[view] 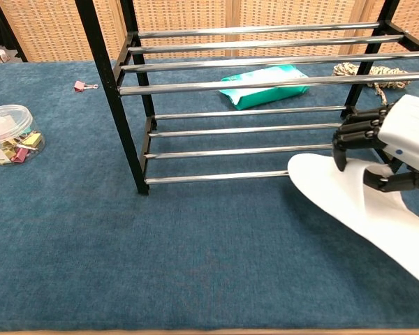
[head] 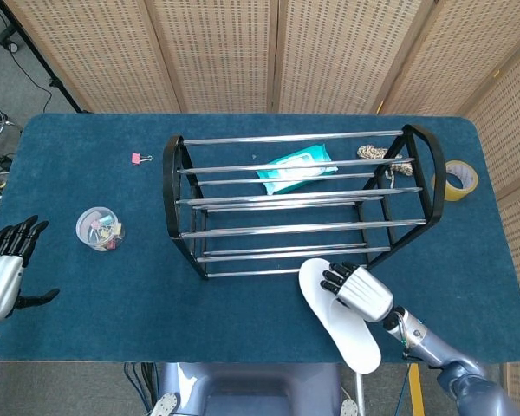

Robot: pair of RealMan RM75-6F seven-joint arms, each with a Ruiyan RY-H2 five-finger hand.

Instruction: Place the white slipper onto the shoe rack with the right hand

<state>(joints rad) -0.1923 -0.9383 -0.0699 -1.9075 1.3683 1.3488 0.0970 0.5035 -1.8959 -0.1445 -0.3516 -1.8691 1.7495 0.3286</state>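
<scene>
The white slipper (head: 334, 317) (view: 349, 206) is lifted off the blue table, toe toward the rack's front lower rails. My right hand (head: 355, 291) (view: 390, 143) grips it across the strap, fingers curled over the top. The black shoe rack (head: 299, 205) (view: 258, 87) with chrome rails stands at mid-table, just behind the slipper's toe. My left hand (head: 4, 273) hangs open at the table's left front edge, away from everything and holding nothing.
A teal wipes pack (head: 296, 167) (view: 264, 85) lies on the table behind the rack. A rope bundle (head: 377, 154) (view: 369, 72) and a tape roll (head: 455, 179) sit at the right. A tub of clips (head: 100, 229) (view: 8, 134) and a pink clip (head: 139, 158) sit on the left.
</scene>
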